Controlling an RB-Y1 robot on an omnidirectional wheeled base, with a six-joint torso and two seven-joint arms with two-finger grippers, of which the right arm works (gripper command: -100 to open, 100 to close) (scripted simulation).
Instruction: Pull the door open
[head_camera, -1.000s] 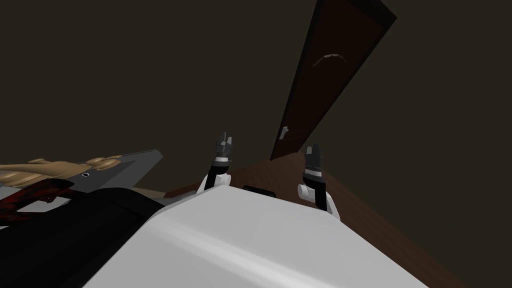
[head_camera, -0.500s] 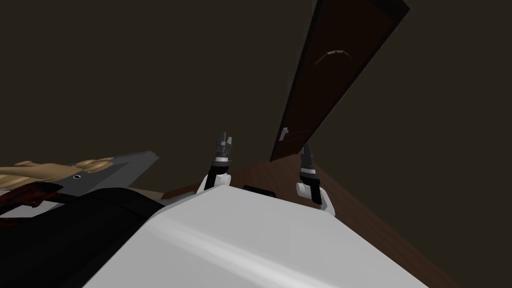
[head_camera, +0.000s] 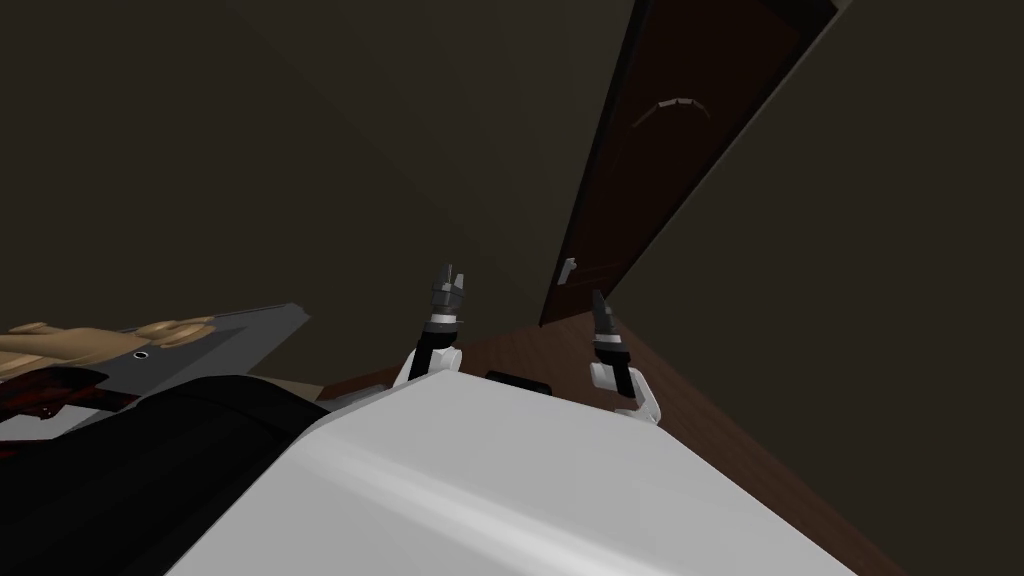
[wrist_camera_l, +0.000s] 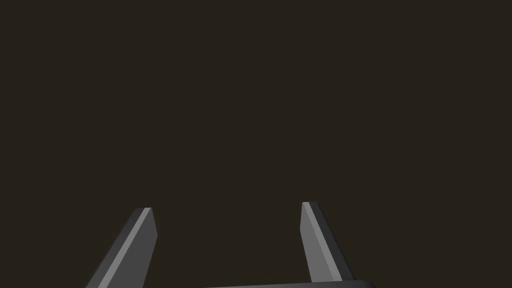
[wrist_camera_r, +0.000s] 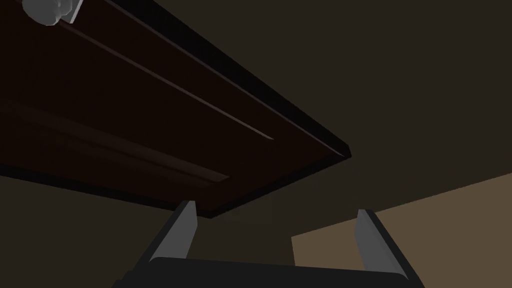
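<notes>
Right jaws: apart, nothing between them; the two grey fingers (wrist_camera_r: 182, 227) stand wide on the dark body.
Right jaws, place: at the tip of the right arm (head_camera: 612, 352), low and just right of the door's near bottom corner in the head view.
Door vs right jaws: the door (wrist_camera_r: 125, 115) lies just beyond the fingertips. One tip overlaps its bottom edge in the right wrist view; I cannot tell whether they touch.
Handle: pale handle (wrist_camera_r: 50, 10) sits on the door's face, well apart from the right jaws, far past the finger on that side. In the head view the handle (head_camera: 567, 268) is on the door's left edge, up and left of the jaws.
Door: dark brown with panel grooves, set in the far wall (head_camera: 300, 150), running up and right; a thin pale arc (head_camera: 675, 108) sits high on it. I cannot tell if it is ajar.
Left jaws: apart, empty; fingers (wrist_camera_l: 140, 240) face a flat dark wall.
Left arm: left arm (head_camera: 440, 335) is raised left of the door, well apart from the handle.
Floor: brown wood floor (head_camera: 560, 345) between the arms and the door.
Near left: a grey slab (head_camera: 230, 345) with tan shapes (head_camera: 60, 340) on it, and a black mass (head_camera: 150, 460) nearer.
Beyond right jaws: a tan patch (wrist_camera_r: 425, 215) past the outer finger.
</notes>
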